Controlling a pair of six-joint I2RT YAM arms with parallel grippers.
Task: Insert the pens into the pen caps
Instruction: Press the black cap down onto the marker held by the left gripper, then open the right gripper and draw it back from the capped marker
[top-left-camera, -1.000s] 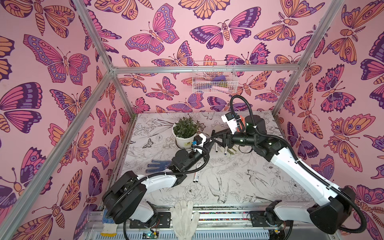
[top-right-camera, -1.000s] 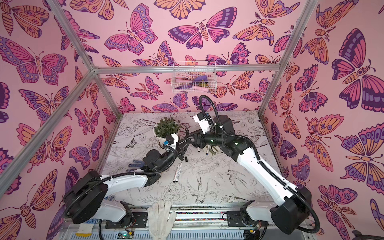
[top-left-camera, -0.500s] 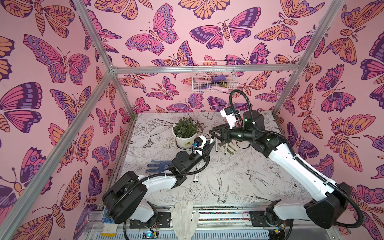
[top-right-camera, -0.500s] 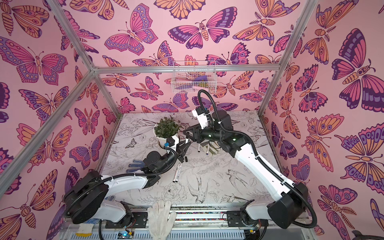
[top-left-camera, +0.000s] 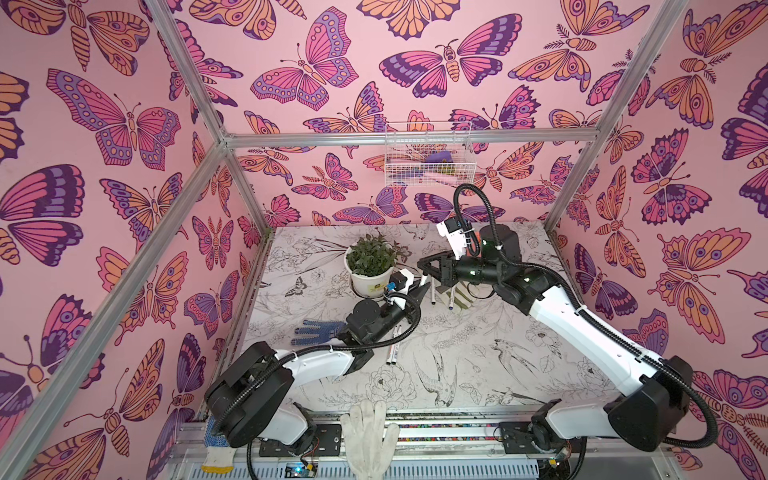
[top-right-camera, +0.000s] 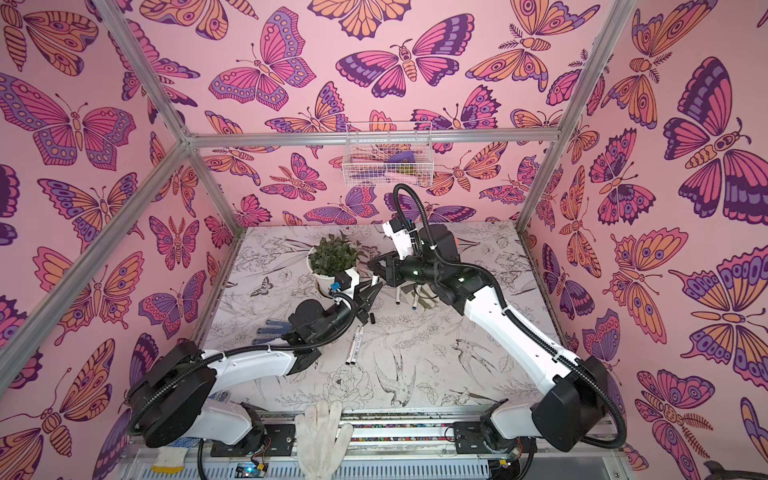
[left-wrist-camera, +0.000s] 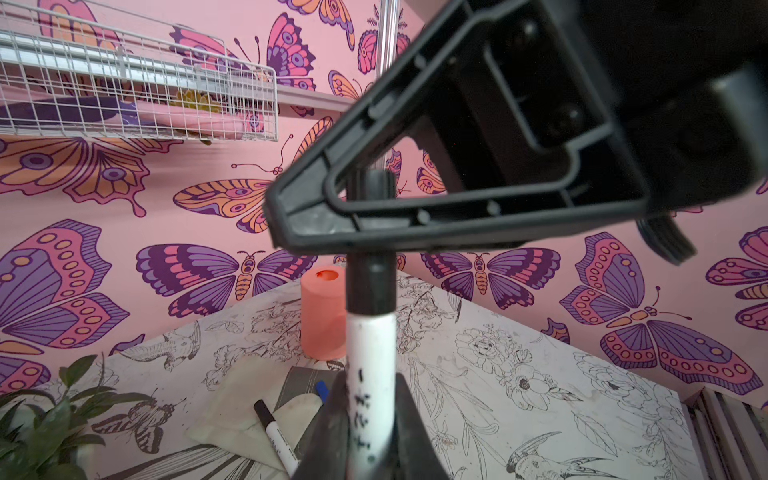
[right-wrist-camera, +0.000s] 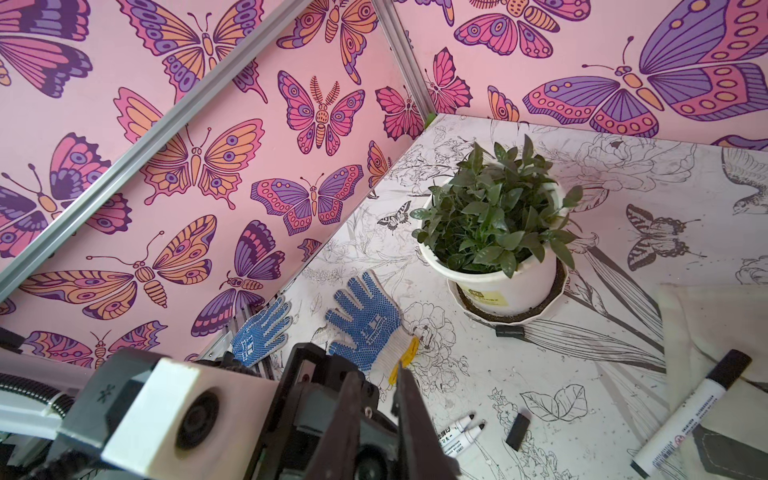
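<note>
The left tool (left-wrist-camera: 370, 386) is clenching a slim white-barrelled marker pen (left-wrist-camera: 371, 357); the right tool (top-left-camera: 427, 272) is gripping the short black plastic cap (left-wrist-camera: 370, 286) on its end.

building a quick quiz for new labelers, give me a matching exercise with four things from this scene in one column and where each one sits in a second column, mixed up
Things:
1 wire basket
2 white glove
3 two uncapped pens
4 potted plant

Places:
a draped over the front rail
b hung on the back wall
c lying side by side on the table
d standing in a saucer

Pairs: 1-b; 2-a; 3-c; 4-d
</note>
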